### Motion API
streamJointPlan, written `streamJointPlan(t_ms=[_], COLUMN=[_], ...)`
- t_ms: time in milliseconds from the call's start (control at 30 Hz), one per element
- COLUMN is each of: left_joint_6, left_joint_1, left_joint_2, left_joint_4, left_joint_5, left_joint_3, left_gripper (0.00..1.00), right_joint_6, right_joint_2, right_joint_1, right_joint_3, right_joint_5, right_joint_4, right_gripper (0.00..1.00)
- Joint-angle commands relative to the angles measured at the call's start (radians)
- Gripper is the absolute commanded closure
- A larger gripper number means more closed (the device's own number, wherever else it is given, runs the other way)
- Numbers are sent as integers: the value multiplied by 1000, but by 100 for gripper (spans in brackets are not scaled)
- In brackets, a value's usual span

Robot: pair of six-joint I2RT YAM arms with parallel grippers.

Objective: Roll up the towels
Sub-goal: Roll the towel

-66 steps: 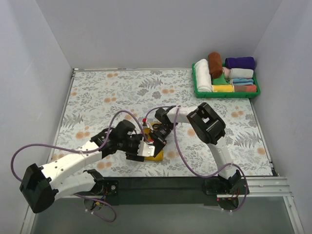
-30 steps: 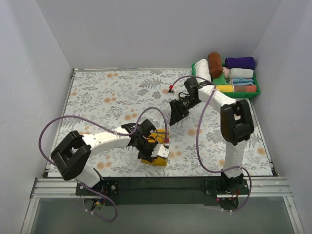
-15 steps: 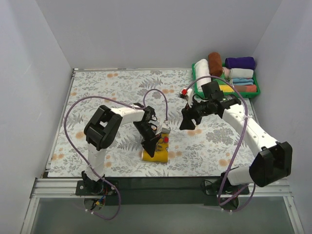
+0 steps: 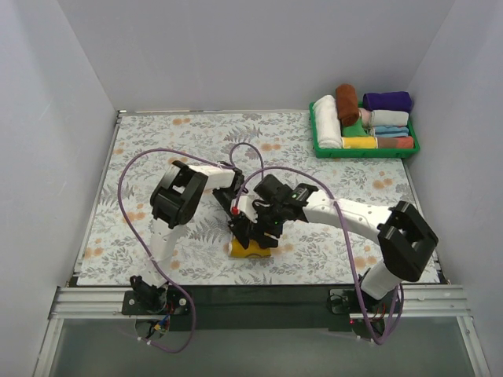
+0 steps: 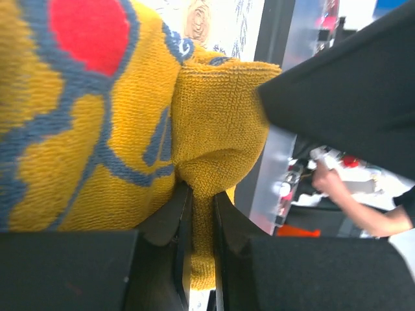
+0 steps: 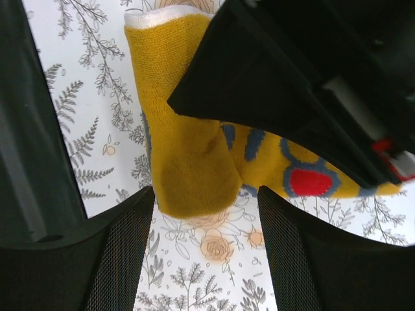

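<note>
The mustard-yellow towel (image 4: 250, 249), with blue-grey markings and a red patch, lies bunched near the table's front edge. My left gripper (image 4: 240, 229) is shut on a fold of that towel (image 5: 202, 162), which is pinched thin between its fingers (image 5: 170, 220). My right gripper (image 4: 269, 228) hovers over the same towel (image 6: 188, 162) from the right, open, with the towel's folded end just between its mesh-padded fingers (image 6: 123, 259). The left gripper's black body (image 6: 292, 84) covers part of the towel. The rust-brown towel (image 4: 346, 103) sits rolled in the green tray (image 4: 366, 152).
The green tray at the back right holds several rolled cloths, among them white (image 4: 327, 124) and purple (image 4: 387, 100). A floral-patterned mat (image 4: 173, 149) covers the table. Purple cables (image 4: 141, 169) loop over both arms. White walls stand on three sides.
My right gripper has swung from the middle right down to the yellow towel beside the left gripper, and its jaws have widened. The left gripper has closed on the towel.
</note>
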Motion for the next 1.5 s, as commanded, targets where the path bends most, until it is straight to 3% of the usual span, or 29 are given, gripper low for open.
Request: streamJointPlan(t_ms=[0, 167, 267, 400, 467, 700, 767, 800, 867, 933, 1033, 1133, 1300, 1400, 1433, 1467], left_joint_6=[35, 27, 24, 7, -7, -13, -13, -14, -36, -73, -105, -75, 35, 201, 247, 289], left_joint_1=[32, 54, 62, 80, 103, 252, 310, 330, 388, 468, 570, 600, 591, 514, 402, 338], left_joint_2=[62, 76, 73, 50, 6, -224, -299, -324, -387, -421, -509, -690, -1010, -1021, -1018, -1034], left_joint_4=[230, 243, 250, 265, 285, 348, 366, 372, 418, 458, 539, 697, 894, 639, 498, 462], left_joint_5=[-217, -214, -211, -199, -188, -148, -145, -146, -166, -191, -182, -286, -333, -274, -307, -409], left_joint_3=[7, 10, 16, 16, 4, -67, -76, -79, -93, -85, -62, -106, -243, -197, -198, -226], left_gripper=[99, 97, 95, 85, 81, 55, 41, 40, 21, 20, 2, 2, 2, 2, 2, 2], right_joint_6=[11, 1, -3, -25, -31, -86, -104, -109, -109, -101, -85, -81, -71, -75, -84, -88], right_joint_2=[41, 103, 139, 155, 158, 163, 181, 190, 219, 242, 279, 340, 460, 518, 538, 573], right_joint_1=[57, 129, 143, 143, 137, 65, 42, 34, 13, -7, -50, -76, -110, -130, -135, -142], right_joint_3=[-10, -41, -58, -102, -127, -153, -141, -121, -98, -64, -26, 20, 122, 166, 181, 195], right_joint_5=[102, 99, 99, 97, 82, -120, -162, -200, -237, -289, -361, -409, -492, -555, -569, -576], right_joint_4=[101, 151, 160, 186, 187, 132, 112, 89, 68, 43, 14, -52, -144, -188, -204, -219], right_gripper=[39, 43, 52, 88, 98, 99, 99, 99, 99, 99, 99, 99, 99, 99, 99, 99])
